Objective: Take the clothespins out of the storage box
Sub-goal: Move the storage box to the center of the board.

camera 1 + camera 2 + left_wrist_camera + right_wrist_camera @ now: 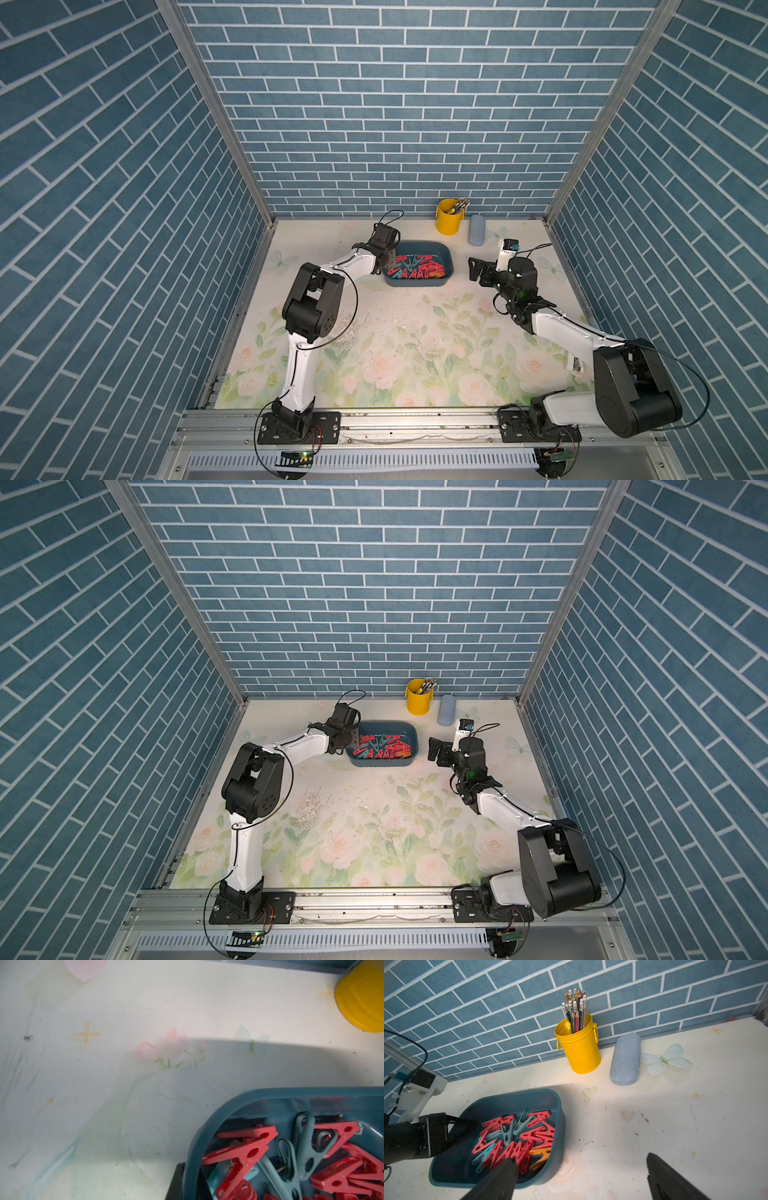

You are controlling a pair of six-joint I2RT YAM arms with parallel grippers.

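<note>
Glossy round-cornered teal storage box (559, 1126); A-shaped plastic clothespins (517, 1148); woven oblong case (625, 1059).

Both top views: high at the front, steeply down — whole desk (374, 299) shared. Left wrist view close over the storage box (291, 1094) corner; right wrist view farther off, facing the back wall (488, 1022).

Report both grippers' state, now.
Left gripper: shut, apparently clamped on the box wall.
Right gripper: open, holding nothing.
</note>
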